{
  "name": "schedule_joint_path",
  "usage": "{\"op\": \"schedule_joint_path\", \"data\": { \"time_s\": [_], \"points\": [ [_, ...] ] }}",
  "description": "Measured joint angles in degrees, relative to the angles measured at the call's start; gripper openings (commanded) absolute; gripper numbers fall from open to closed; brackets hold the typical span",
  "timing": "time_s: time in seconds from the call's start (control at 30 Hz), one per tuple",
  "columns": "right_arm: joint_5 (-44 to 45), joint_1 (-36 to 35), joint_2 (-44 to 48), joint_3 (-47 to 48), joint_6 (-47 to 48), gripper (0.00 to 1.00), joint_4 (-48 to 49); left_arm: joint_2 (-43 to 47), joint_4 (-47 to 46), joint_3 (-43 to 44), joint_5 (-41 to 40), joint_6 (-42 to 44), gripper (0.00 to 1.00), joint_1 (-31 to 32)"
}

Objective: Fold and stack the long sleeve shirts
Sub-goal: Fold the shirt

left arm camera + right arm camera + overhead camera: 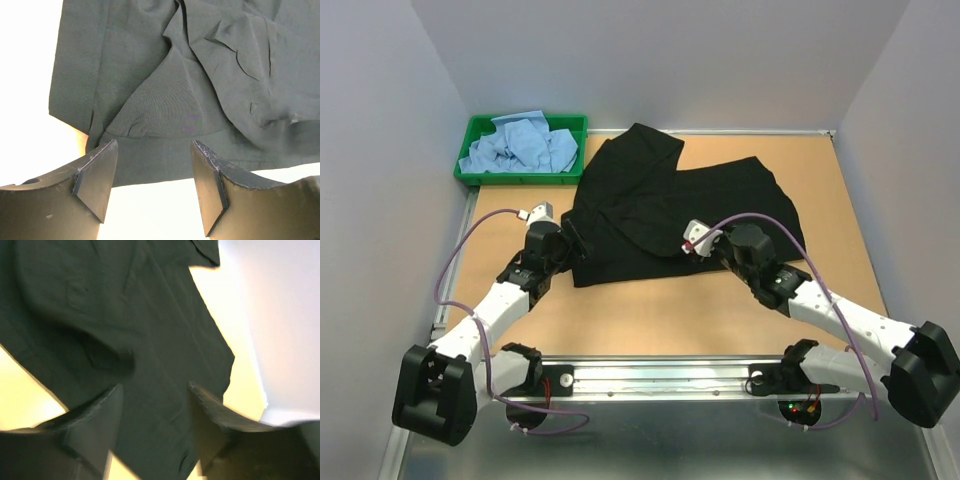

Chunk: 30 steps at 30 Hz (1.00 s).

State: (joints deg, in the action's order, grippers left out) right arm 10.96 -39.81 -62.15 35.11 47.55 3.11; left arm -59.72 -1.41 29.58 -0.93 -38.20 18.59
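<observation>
At the far left corner of the table, a green tray holds the crumpled light blue shirts. The left arm reaches to the near left corner of the black shirt. The left jaws stand wide apart just over its hem, gripping nothing. The black shirt lies spread across the middle of the table, partly folded over itself, its far left part just beside the tray. The right arm reaches in over the shirt's near edge. The right jaws, blurred in the wrist view, stand apart above the black cloth and clamp nothing
</observation>
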Motion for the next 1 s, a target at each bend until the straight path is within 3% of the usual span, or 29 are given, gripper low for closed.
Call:
{"op": "schedule_joint_path", "data": {
  "time_s": [0.13, 0.2, 0.27, 0.4, 0.57, 0.77, 1.0],
  "points": [
    [2.82, 0.0, 2.93, -0.13, -6.32, 0.8, -1.95, 1.77, 0.87, 0.0, -0.39, 1.11, 0.71, -0.09],
    [3.63, 0.0, 3.61, -0.11, -10.19, 0.94, -3.21, 2.54, 1.14, 0.0, -0.48, 1.75, 0.71, -0.11],
    [5.68, 0.0, 3.69, 0.33, -17.14, 0.97, -5.16, 3.23, 1.38, 0.0, -0.48, 2.54, 0.71, -0.28],
    [10.12, 0.0, 1.6, 4.81, -35.6, 0.91, -11.21, 4.17, 2.56, 0.09, -0.37, 4.92, 0.71, -0.33],
    [9.57, 0.0, -5.31, 13.53, -59.3, 0.81, -15.65, 4.26, 3.56, 0.5, -0.04, 7.93, 0.71, -0.33],
    [9.7, 0.0, -14.47, 18.12, -85.26, 0.79, -19.63, 1.46, 4.11, 3.13, 1.44, 10.91, 0.72, -0.33],
    [13.81, -0.02, -23.93, 23.58, -99.6, 0.86, -24.61, -2.91, 4.55, 4.7, 2.99, 14.29, 0.72, -0.33]
  ]
}}
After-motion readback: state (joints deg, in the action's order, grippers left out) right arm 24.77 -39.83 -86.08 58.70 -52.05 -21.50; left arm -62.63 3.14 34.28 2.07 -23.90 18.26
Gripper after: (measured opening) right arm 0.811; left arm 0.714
